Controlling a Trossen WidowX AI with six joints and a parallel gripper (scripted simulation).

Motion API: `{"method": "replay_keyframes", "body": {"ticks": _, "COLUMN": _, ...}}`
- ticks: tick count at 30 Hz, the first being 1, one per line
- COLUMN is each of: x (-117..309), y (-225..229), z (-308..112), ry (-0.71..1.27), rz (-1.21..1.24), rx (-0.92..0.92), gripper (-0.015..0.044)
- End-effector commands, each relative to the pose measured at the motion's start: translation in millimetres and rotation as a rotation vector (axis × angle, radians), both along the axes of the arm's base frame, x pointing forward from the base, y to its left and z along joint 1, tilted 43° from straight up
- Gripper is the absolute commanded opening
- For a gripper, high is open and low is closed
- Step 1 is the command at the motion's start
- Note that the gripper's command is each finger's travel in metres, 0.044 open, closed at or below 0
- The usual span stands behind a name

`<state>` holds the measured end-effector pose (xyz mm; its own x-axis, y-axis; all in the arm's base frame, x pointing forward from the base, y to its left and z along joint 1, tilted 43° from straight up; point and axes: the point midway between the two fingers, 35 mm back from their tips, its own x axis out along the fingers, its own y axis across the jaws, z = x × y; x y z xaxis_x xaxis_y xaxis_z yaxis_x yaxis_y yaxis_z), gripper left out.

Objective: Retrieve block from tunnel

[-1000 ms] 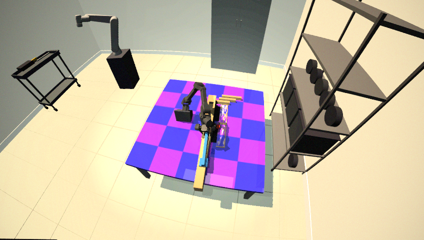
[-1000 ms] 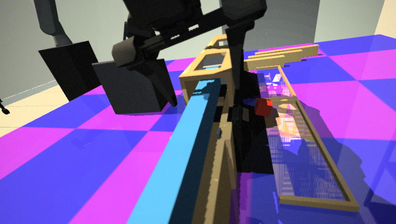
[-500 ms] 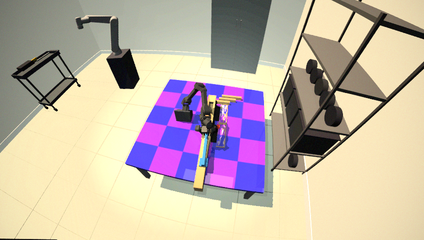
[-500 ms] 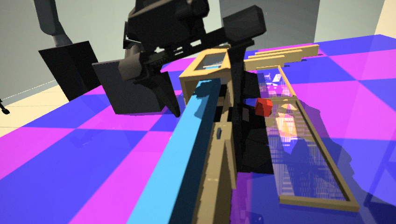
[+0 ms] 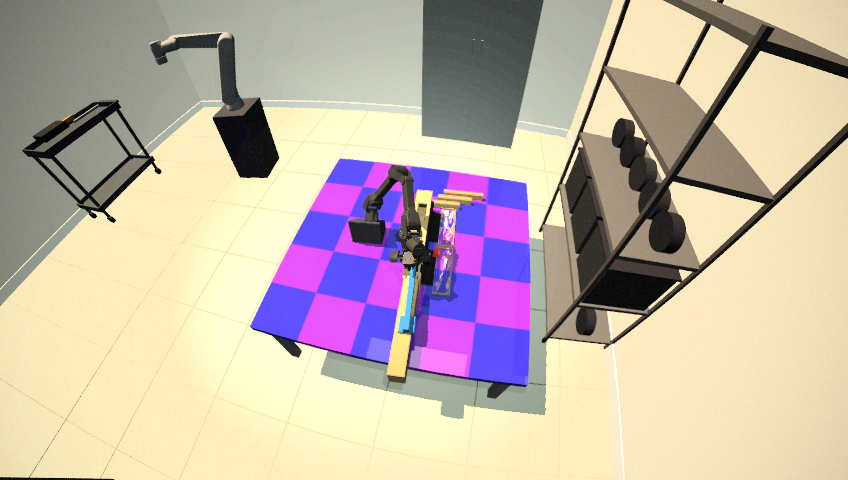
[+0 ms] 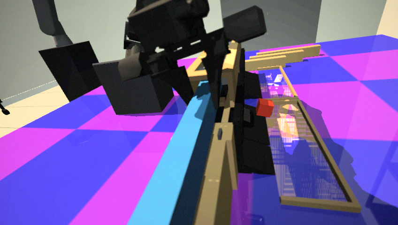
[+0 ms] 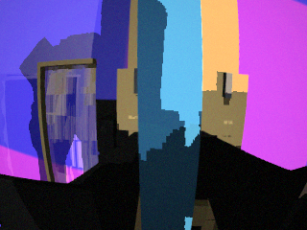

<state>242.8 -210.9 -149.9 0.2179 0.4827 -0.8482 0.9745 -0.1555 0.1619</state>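
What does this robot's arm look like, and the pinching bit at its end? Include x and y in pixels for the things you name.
The arm point(image 5: 409, 199) is dark, nearly black, built from chunky, angular segments joined end to end. Its gripper point(image 6: 202, 104) has a wide crossbar with blocky ends and two black fingers tapering towards their tips. I can't make out markings or cables.

The bar point(image 5: 408, 300) point(image 6: 170, 156) point(image 7: 182, 57) lies left of the framed panel point(image 5: 441, 293) point(image 6: 321, 205) point(image 7: 42, 120) in the exterior view.

The top view looks steeply down from high and far across the room, the exterior slants low and close along the tabletop point(image 5: 333, 306) point(image 6: 111, 156) point(image 7: 273, 120) — which the wrist view meets from just above.
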Motion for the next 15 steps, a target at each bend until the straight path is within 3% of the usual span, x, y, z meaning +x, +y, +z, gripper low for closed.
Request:
{"method": "replay_keyframes", "body": {"ticks": 1, "x": 1, "y": 0, "z": 1, "ry": -0.006, "rz": -0.003, "rx": 0.001, "gripper": 0.0033}}
{"method": "replay_keyframes", "body": {"ticks": 3, "x": 1, "y": 0, "z": 0, "ry": -0.006, "rz": -0.003, "rx": 0.001, "gripper": 0.0000}}
{"method": "replay_keyframes", "body": {"ticks": 15, "x": 1, "y": -24, "z": -23, "ry": -0.002, "rz": -0.006, "rx": 0.006, "gripper": 0.0000}}
